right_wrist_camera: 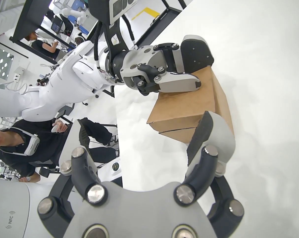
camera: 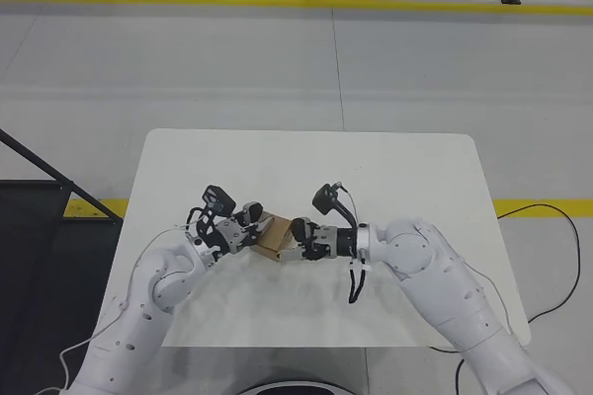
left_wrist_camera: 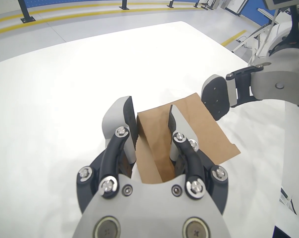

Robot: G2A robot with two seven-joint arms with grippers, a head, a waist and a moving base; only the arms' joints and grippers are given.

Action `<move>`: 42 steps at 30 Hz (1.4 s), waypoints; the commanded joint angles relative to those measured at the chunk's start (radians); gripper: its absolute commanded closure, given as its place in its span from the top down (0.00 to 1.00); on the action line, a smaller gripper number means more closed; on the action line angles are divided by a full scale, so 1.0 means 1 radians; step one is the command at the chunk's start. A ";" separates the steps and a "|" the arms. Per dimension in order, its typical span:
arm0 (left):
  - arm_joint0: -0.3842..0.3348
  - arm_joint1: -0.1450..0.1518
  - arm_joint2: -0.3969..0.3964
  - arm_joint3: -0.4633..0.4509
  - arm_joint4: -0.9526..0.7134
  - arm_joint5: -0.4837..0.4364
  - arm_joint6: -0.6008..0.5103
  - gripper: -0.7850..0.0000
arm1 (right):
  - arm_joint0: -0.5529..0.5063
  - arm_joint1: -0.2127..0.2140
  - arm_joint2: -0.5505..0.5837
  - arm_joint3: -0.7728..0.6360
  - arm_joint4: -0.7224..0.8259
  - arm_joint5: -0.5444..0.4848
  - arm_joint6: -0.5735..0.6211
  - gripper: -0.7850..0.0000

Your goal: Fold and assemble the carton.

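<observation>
On a white desk (camera: 395,178), the left hand (left_wrist_camera: 151,115) clamps a brown cardboard carton (camera: 273,241) while the right hand (right_wrist_camera: 143,122), wide open, touches its other end.

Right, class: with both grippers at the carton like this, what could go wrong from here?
1. The left gripper clamps the carton across a folded panel; a hard squeeze or twist might crease it wrongly.
2. The right gripper is open, one finger by the carton's end; closing off-line might shove the carton instead of folding.
</observation>
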 commanded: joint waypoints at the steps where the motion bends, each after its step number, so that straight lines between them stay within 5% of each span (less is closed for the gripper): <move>1: 0.000 0.000 0.002 0.002 0.001 0.002 0.006 0.45 | -0.007 0.006 0.019 -0.029 0.015 0.083 0.021 1.00; 17: -0.004 0.001 0.012 0.012 -0.006 0.004 0.033 0.45 | 0.036 0.001 0.009 -0.010 0.175 0.288 0.210 1.00; 42: -0.009 0.005 0.025 0.017 -0.003 -0.002 0.036 0.44 | 0.127 -0.047 -0.064 0.103 0.220 0.253 0.178 1.00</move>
